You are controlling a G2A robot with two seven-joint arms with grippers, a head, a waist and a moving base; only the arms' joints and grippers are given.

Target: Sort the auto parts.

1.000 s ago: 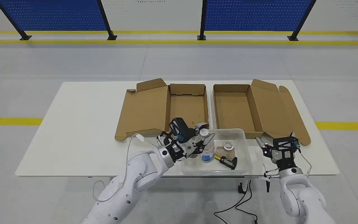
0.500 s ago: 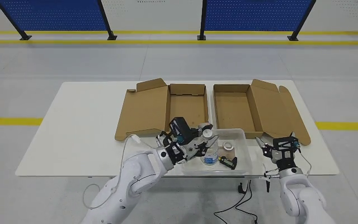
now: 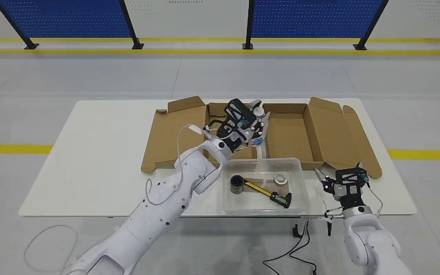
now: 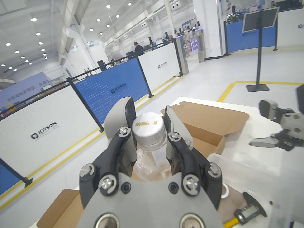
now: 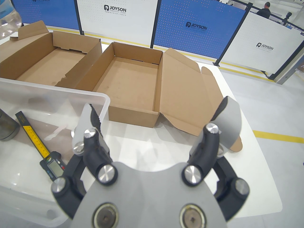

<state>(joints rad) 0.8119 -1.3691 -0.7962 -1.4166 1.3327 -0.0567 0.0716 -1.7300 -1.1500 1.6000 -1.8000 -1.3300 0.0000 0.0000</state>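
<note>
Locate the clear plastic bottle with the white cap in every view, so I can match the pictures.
Top view: clear plastic bottle in the left gripper, over the gap between the cardboard boxes.
Left wrist view: white cap between that gripper's fingers.
Right wrist view: its lower part, beyond the cardboard boxes.
Shared landmark: the yellow caliper in the clear bin.

Bin [image 3: 282, 160] sits before left box [image 3: 217, 124] and right box [image 3: 285, 134].
</note>
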